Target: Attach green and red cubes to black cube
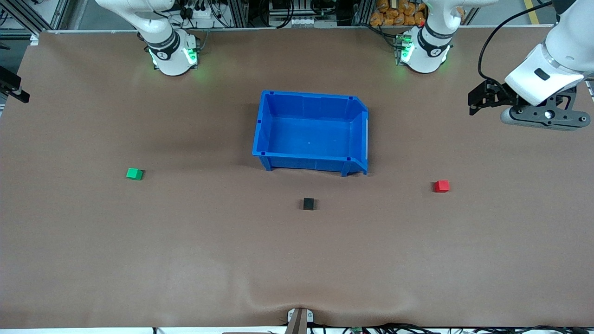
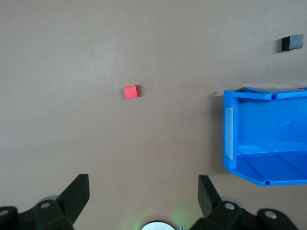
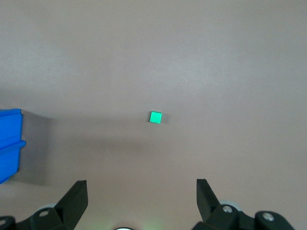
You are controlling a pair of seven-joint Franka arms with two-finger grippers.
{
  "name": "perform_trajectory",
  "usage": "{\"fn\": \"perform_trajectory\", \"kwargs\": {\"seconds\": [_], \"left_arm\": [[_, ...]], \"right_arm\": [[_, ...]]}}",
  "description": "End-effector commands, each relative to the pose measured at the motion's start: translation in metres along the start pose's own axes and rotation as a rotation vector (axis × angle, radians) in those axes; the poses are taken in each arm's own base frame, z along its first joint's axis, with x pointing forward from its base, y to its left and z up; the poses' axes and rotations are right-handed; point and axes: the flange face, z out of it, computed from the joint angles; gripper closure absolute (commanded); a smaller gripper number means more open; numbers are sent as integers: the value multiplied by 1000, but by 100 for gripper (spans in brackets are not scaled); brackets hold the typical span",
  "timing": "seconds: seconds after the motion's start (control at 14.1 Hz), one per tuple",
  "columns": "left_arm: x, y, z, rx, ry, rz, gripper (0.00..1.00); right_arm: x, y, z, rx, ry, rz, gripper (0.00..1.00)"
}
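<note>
Left hand (image 2: 141, 196) is up over the bench (image 1: 185, 255) at the left arm's end, fingers spread wide, holding nothing. Right hand (image 3: 139, 199) likewise spread & empty, high over the right arm's end. Count: 1 green cube (image 1: 134, 174), 1 red cube (image 1: 442, 186), 1 black cube (image 1: 308, 203), 1 blue bin (image 1: 264, 139). Black cube sits just nearer the front camera than the bin, betw. the other 2, well apart from each. No readable writing.

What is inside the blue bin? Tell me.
Nothing shows inside the blue bin: its floor is bare in the front view. The green cube, black cube and red cube all lie outside on the table. Only the strip under its near wall is hidden.
</note>
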Motion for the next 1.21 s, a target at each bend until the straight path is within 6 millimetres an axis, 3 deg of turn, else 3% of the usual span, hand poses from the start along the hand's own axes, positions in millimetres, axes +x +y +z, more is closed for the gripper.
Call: {"fn": "perform_trajectory", "kwargs": {"seconds": [0.0,0.21,0.5,1.13], "left_arm": [[-2,1,-4,-2,3,8,0],[-1,0,-12,-5,23,-4,0],[7,17,-1,-3,3,16,0],[21,14,19,-10,-24,12,0]], "right_arm": [[-4,2,-4,9,2,-6,0],[-5,4,-4,11,2,-3,0],[-2,5,-1,13,-2,-2,0],[8,1,10,20,-13,-11,0]]}}
